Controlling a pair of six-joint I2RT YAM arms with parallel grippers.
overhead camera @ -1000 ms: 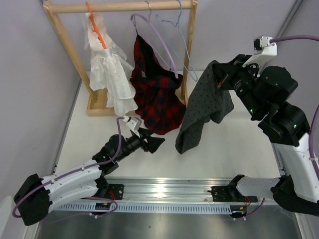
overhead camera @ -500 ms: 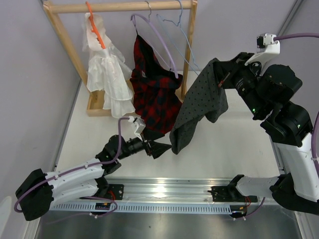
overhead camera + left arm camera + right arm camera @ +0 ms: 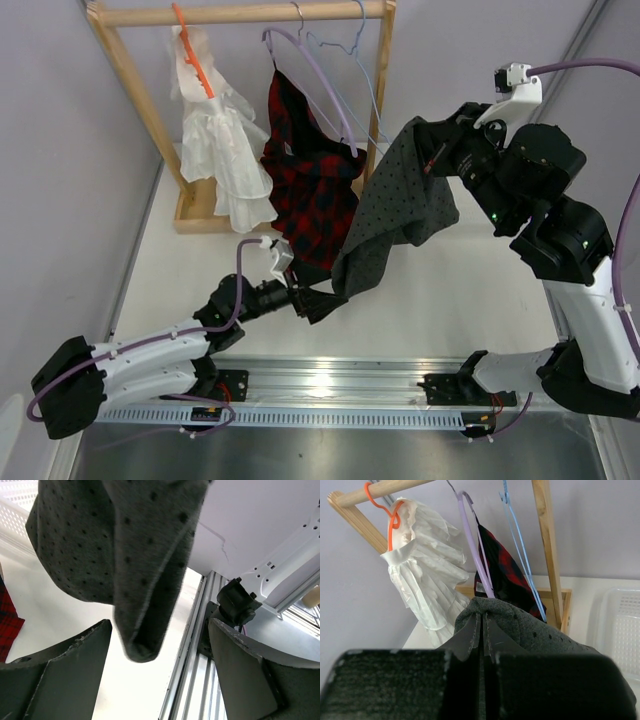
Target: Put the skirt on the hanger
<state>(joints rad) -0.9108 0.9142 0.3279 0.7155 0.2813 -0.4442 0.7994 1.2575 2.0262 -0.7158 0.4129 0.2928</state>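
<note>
The dark grey dotted skirt (image 3: 400,205) hangs in the air from my right gripper (image 3: 432,152), which is shut on its top edge (image 3: 485,611). Its lower corner (image 3: 145,630) dangles between the open jaws of my left gripper (image 3: 322,298), with no contact visible. The light-blue wire hanger (image 3: 372,95) hangs empty on the wooden rail (image 3: 240,13), just left of the skirt's held edge; it shows in the right wrist view (image 3: 520,550) beyond the fingertips.
A red-and-black plaid garment (image 3: 312,190) on a lilac hanger (image 3: 318,80) and a white frilly dress (image 3: 218,150) on an orange hanger (image 3: 195,55) hang on the same rack. The rack's wooden post (image 3: 547,545) stands right of the blue hanger. A metal rail (image 3: 340,385) runs along the near edge.
My right gripper has held the skirt almost in place. My left gripper has moved right and forward until the skirt's lower corner hangs between its jaws.
</note>
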